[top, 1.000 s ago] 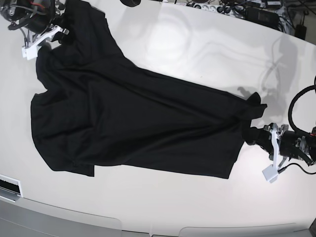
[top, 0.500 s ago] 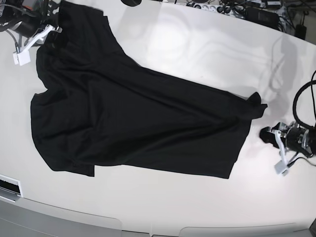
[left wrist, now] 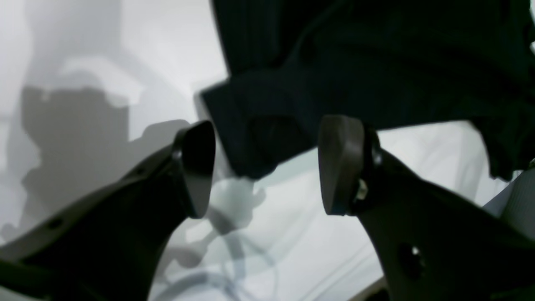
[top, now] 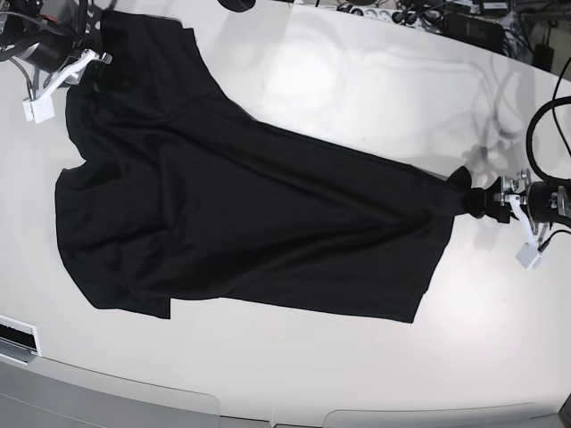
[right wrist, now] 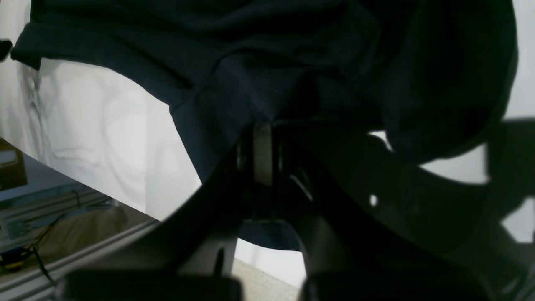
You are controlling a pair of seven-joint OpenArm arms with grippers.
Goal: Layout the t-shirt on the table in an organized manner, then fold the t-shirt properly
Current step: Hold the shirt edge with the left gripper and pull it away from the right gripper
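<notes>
The shirt (top: 241, 214) lies spread on the white surface (top: 357, 80), its long axis running from the far left corner toward the right edge. The right hand (top: 89, 67) is clamped on cloth at the far left corner; its wrist view shows the fingers closed on a fold. The left hand (left wrist: 263, 167) gapes wide, a shirt corner lying between its fingers, ungripped.
</notes>
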